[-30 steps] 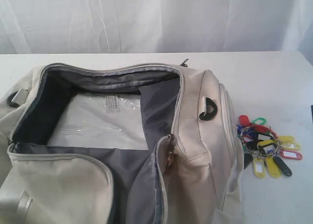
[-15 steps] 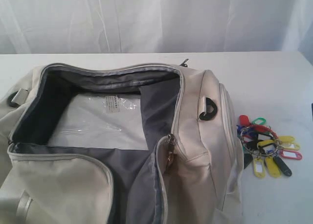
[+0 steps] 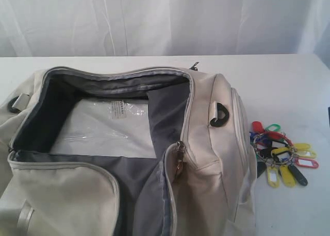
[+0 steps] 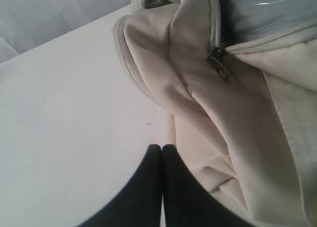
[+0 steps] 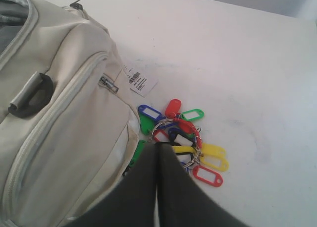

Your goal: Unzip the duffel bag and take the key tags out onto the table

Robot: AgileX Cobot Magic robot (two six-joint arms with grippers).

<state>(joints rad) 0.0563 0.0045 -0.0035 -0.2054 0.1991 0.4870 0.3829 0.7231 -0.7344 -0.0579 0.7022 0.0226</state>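
Observation:
The cream duffel bag (image 3: 211, 158) lies on the white table (image 3: 289, 86) with its main zip open, showing grey lining and a clear plastic sheet (image 3: 103, 128) inside. The key tags (image 3: 278, 153), a bunch of red, green, blue, yellow and black, lie on the table right of the bag. In the right wrist view the key tags (image 5: 185, 138) sit beside the bag's end pocket (image 5: 64, 118). My right gripper (image 5: 158, 146) is shut and empty, held above the bunch. My left gripper (image 4: 161, 147) is nearly shut beside the bag's other end (image 4: 198, 103). Neither gripper shows in the exterior view.
A white hang tag (image 5: 140, 81) lies on the table by the bag's side pocket zip pull (image 5: 108, 83). A dark zipper pull (image 4: 218, 63) hangs at the bag's left end. White curtains (image 3: 165, 19) stand behind the table.

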